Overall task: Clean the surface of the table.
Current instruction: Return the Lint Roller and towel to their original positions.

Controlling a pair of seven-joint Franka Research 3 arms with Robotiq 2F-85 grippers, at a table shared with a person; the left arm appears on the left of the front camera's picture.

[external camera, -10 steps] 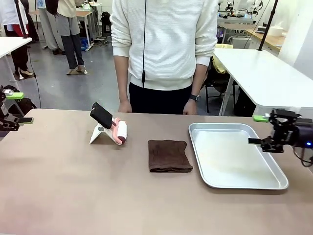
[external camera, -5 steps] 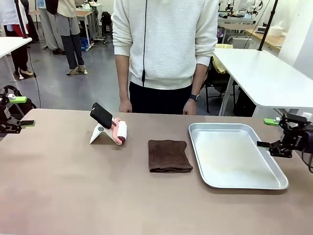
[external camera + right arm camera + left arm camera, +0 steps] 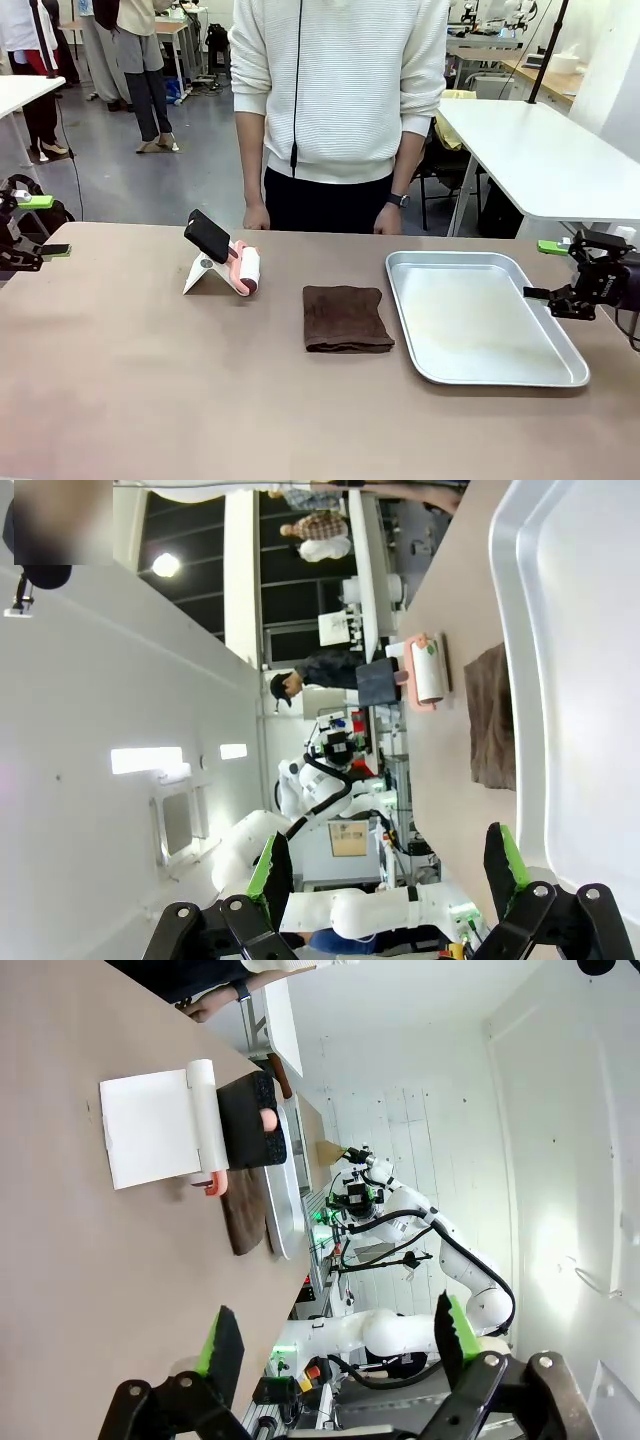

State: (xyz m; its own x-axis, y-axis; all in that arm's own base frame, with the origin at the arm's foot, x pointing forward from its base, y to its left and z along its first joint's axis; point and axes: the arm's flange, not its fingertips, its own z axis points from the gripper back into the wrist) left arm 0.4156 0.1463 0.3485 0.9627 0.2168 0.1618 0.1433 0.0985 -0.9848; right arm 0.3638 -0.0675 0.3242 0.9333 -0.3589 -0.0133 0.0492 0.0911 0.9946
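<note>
The brown table (image 3: 150, 380) carries a folded dark brown cloth (image 3: 345, 318) at its middle. Left of the cloth, a pink-and-white lint roller with a black handle (image 3: 225, 258) leans on a white stand. My left gripper (image 3: 45, 225) hovers open at the table's far left edge, well away from both; its wrist view shows the roller (image 3: 205, 1120) and the cloth (image 3: 243, 1222) beyond its open gripper (image 3: 335, 1338). My right gripper (image 3: 543, 270) stands open over the right rim of the tray, holding nothing, and its open gripper (image 3: 388, 865) looks across to the cloth (image 3: 492, 715).
A silver metal tray (image 3: 560, 372) lies right of the cloth with nothing in it. A person in a white sweater stands at the far edge, hands (image 3: 255, 217) hanging by the table. A white table (image 3: 540, 150) stands behind at the right.
My right gripper has shifted slightly to the right, still near the tray's right rim. The left gripper shifted slightly. Cloth, roller and tray stay put.
</note>
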